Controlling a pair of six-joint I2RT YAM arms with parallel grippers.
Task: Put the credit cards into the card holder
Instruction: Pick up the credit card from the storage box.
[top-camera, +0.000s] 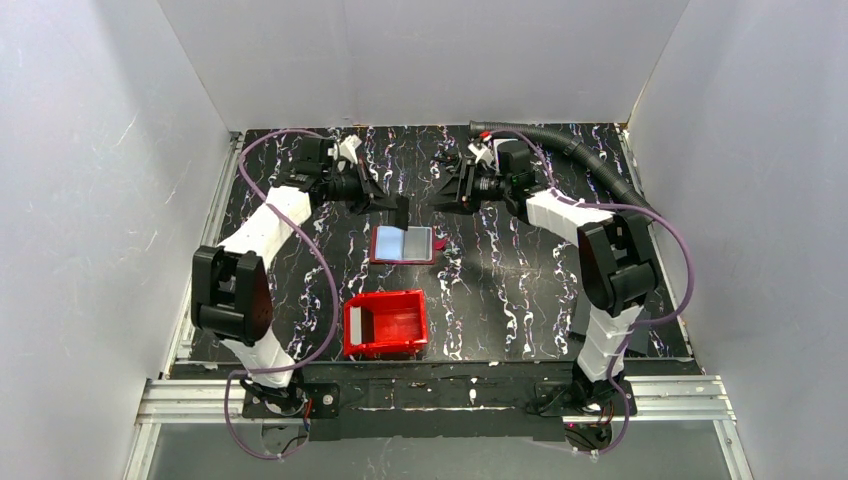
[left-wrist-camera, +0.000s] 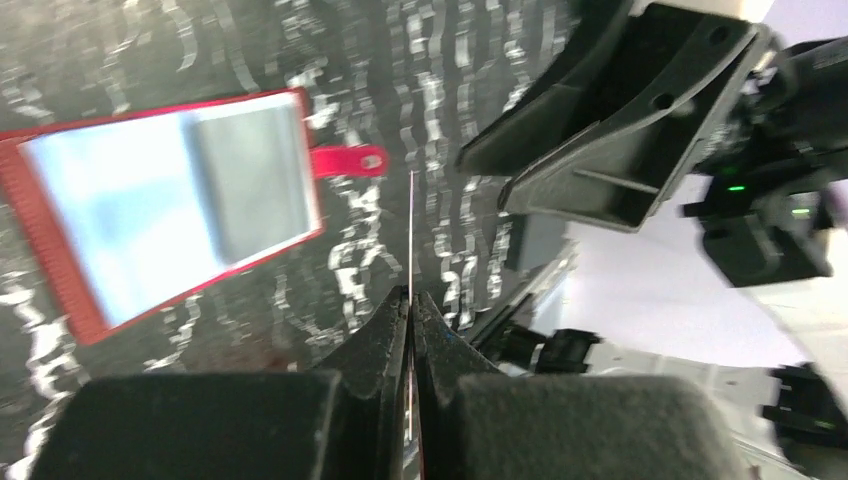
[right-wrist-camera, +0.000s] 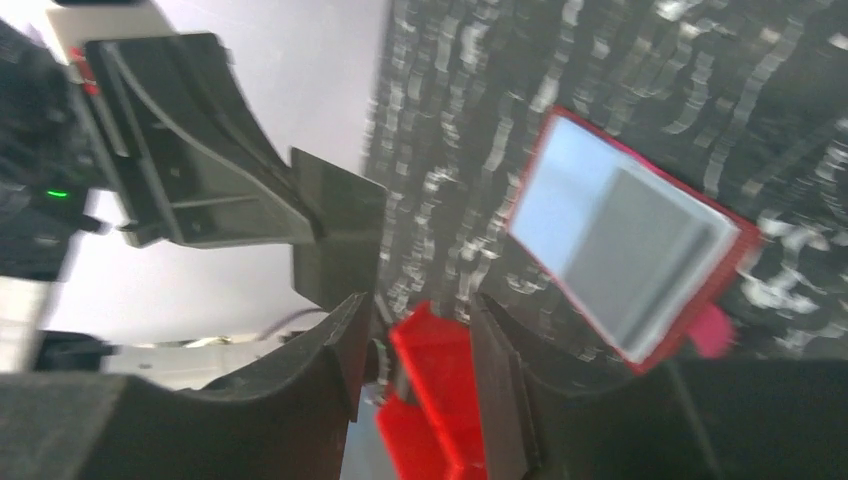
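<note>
The card holder (top-camera: 378, 245) lies open on the marbled table, red-edged, with a pale blue card face (top-camera: 388, 242) on its left half and grey on the right. My left gripper (top-camera: 398, 207) hangs just above its far edge, shut on a credit card (left-wrist-camera: 411, 235) that shows edge-on as a thin white line. From the right wrist that credit card (right-wrist-camera: 335, 235) looks dark. My right gripper (top-camera: 442, 195) hovers open right of the held card, apart from it. The card holder (left-wrist-camera: 165, 210) and its strap (left-wrist-camera: 345, 160) sit below the left gripper (left-wrist-camera: 411, 297). The right gripper (right-wrist-camera: 415, 305) holds nothing.
A bright red plastic bin (top-camera: 385, 323) stands near the front, below the card holder; it also shows between the right fingers as the red bin (right-wrist-camera: 440, 380). White walls enclose the table on three sides. A black corrugated hose (top-camera: 570, 150) runs along the back right.
</note>
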